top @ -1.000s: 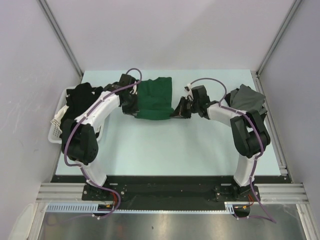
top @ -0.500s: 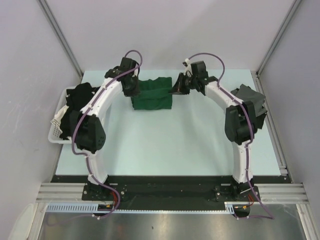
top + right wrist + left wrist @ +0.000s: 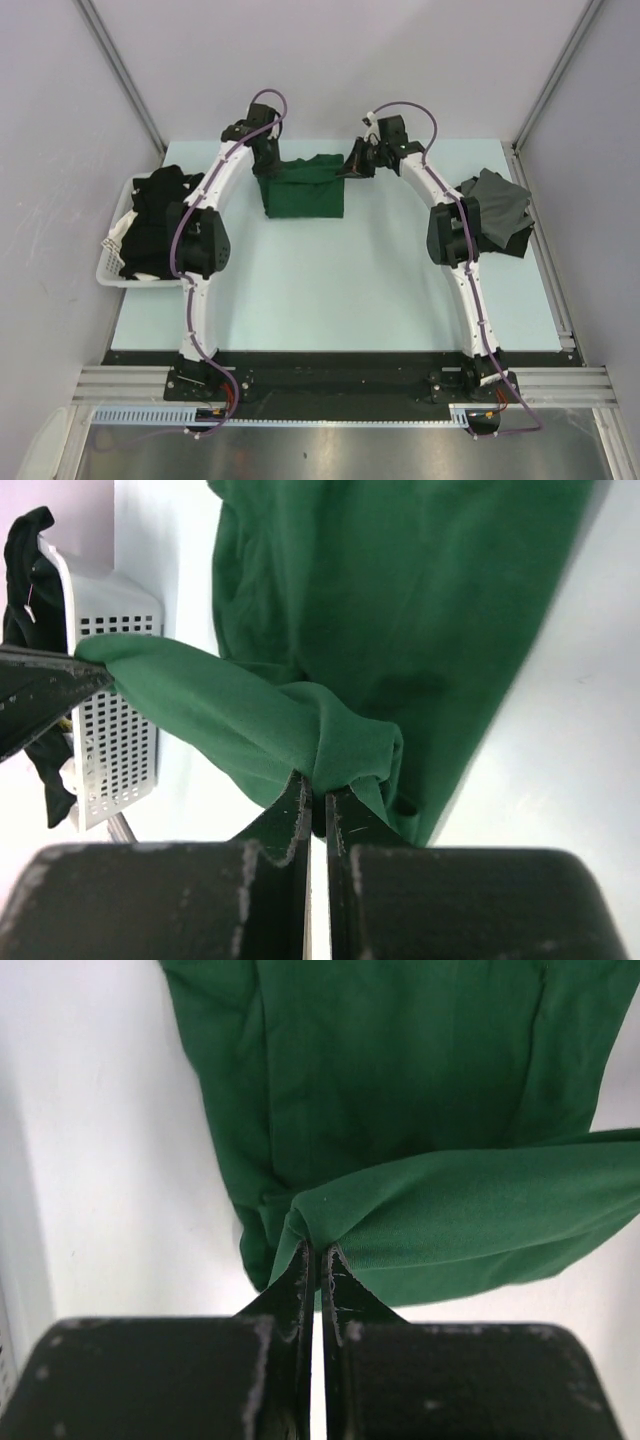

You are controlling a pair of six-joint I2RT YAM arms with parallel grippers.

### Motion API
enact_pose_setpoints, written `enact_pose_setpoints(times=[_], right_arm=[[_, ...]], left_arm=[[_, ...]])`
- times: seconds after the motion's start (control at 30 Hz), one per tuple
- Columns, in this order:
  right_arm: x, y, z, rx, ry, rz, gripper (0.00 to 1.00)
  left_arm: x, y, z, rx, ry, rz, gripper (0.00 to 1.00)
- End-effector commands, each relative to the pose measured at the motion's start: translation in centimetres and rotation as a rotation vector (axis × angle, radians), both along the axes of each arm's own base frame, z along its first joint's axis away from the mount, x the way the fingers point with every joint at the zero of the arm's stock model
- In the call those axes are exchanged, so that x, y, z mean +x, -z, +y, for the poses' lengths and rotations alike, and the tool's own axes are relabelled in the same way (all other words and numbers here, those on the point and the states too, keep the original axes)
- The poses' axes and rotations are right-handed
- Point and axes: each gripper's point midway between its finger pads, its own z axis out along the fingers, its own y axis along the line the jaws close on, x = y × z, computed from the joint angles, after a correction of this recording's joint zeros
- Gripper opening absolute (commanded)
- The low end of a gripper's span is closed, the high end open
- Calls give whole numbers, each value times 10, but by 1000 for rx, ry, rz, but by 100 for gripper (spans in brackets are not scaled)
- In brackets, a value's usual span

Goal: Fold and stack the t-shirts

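The dark green t-shirt (image 3: pixel 303 190) lies partly folded at the back middle of the table, its near edge lifted. My left gripper (image 3: pixel 266 167) is shut on its near left corner (image 3: pixel 318 1222). My right gripper (image 3: pixel 347 167) is shut on its near right corner (image 3: pixel 345 748), and the edge hangs stretched between them. A grey t-shirt (image 3: pixel 495 208) lies crumpled at the right. Black t-shirts (image 3: pixel 155 215) fill the white basket at the left.
The white slatted basket (image 3: pixel 108 262) stands at the table's left edge, also in the right wrist view (image 3: pixel 110 680). Grey walls enclose the table on three sides. The right arm's elbow (image 3: pixel 448 232) stands beside the grey shirt.
Both grippers have carried the near edge of the green shirt away from the bases to the far side, folding it over. Both arms are stretched out further.
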Motion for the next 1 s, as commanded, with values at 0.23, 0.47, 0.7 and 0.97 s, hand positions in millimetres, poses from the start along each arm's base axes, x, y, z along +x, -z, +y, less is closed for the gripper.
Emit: enact_pose_setpoints(times=[0.23,0.47,0.7,0.97], right_arm=[[47,-17,-26,84,59,-135,3],[58,-16,-23,106,52,-207,3],[66,-23,-10,158,33,-285,4],[74,-25,1,162,45,-355,3]], left_arm=[[41,1,24,4,-78,-103,0],[62,3,30,-4,-122,-173,0],[82,-3,46,21,-171,-254,0],[98,4,65,39,-215,-292,0]])
